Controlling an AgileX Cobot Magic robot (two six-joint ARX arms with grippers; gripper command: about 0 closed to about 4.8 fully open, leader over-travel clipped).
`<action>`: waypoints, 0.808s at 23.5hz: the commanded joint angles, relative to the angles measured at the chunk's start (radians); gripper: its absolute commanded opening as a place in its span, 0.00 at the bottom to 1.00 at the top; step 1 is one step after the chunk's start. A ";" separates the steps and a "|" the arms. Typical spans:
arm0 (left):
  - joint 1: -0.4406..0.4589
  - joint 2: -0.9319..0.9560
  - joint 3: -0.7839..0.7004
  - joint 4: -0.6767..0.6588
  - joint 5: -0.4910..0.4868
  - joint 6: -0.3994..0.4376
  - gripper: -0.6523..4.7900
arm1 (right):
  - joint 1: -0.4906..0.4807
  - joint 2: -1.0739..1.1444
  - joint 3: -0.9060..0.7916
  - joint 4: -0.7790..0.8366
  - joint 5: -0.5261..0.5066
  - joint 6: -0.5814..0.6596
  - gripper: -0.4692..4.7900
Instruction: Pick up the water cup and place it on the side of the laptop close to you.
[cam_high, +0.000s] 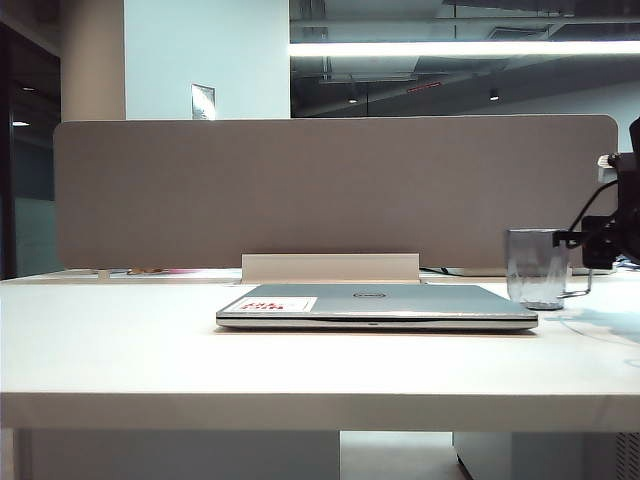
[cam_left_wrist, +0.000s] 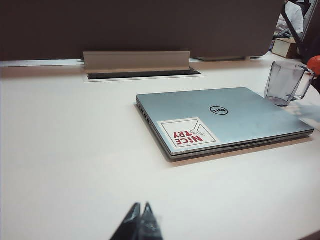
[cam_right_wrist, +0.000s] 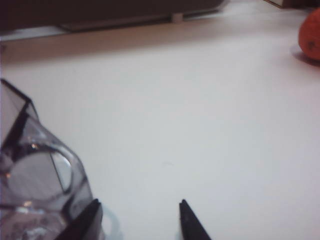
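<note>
The water cup (cam_high: 536, 268), a clear blue-grey tinted mug, stands upright on the white table just past the laptop's right end, its handle pointing right. The silver laptop (cam_high: 375, 305) lies closed mid-table with a white-and-red sticker on its lid. My right gripper (cam_high: 585, 240) hovers at the cup's right side near its rim. In the right wrist view it (cam_right_wrist: 139, 205) is open, and the cup (cam_right_wrist: 35, 170) sits beside one finger, outside the gap. The left wrist view shows the laptop (cam_left_wrist: 225, 120), the cup (cam_left_wrist: 285, 82) and my left gripper (cam_left_wrist: 141, 207) shut well above bare table, holding nothing.
A grey partition panel (cam_high: 330, 190) closes off the back of the table, with a raised cable-slot flap (cam_high: 330, 267) behind the laptop. An orange round object (cam_right_wrist: 311, 27) lies on the table beyond the cup. The table's front edge (cam_high: 320, 400) runs below the laptop.
</note>
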 joint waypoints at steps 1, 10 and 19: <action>0.000 0.001 0.002 0.013 0.002 0.000 0.11 | -0.005 0.021 0.036 0.013 -0.051 -0.003 0.48; 0.000 0.001 0.001 0.013 0.001 0.000 0.11 | -0.005 0.077 0.087 0.016 -0.046 -0.003 0.25; 0.000 0.001 0.001 0.013 0.002 0.000 0.11 | -0.006 0.077 0.087 0.040 -0.066 -0.003 0.13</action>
